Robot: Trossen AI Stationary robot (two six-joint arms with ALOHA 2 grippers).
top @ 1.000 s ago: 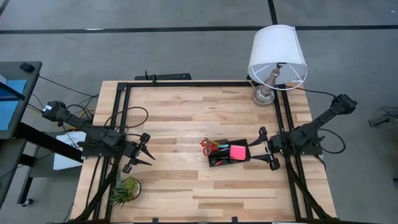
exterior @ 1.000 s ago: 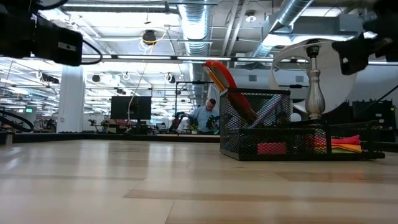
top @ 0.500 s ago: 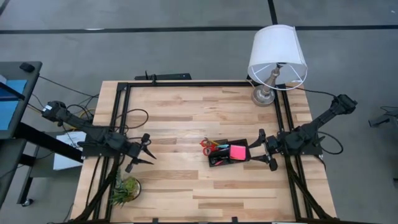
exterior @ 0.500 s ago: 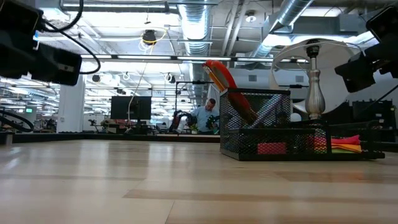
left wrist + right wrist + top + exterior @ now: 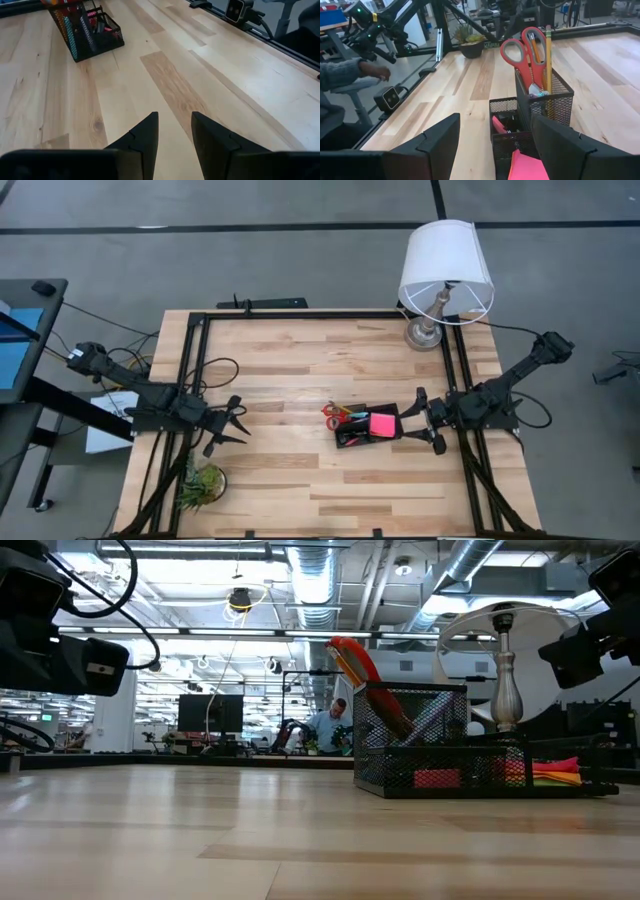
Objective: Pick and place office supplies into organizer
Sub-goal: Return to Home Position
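Note:
The organizer (image 5: 366, 426) is a black mesh desk tray that stands on its base right of the table's middle. Red-handled scissors (image 5: 522, 47) and a yellow pencil (image 5: 548, 55) stick upright out of its tall cup. A pink sticky-note pad (image 5: 381, 424) lies in its low part. My right gripper (image 5: 422, 420) hovers open just right of the organizer, facing it. My left gripper (image 5: 238, 423) is open near the table's left side, well away from the organizer (image 5: 85, 30), low over bare wood.
A white-shaded lamp (image 5: 446, 265) stands at the far right corner. A small green plant (image 5: 203, 485) sits at the near left corner. A black frame rail (image 5: 320, 313) runs round the table. A person's hand (image 5: 375, 70) shows beyond the table's near edge.
My left gripper has sunk lower toward the table. My right gripper shifted slightly about a second ago and has kept still since. The organizer and its contents have stayed in place.

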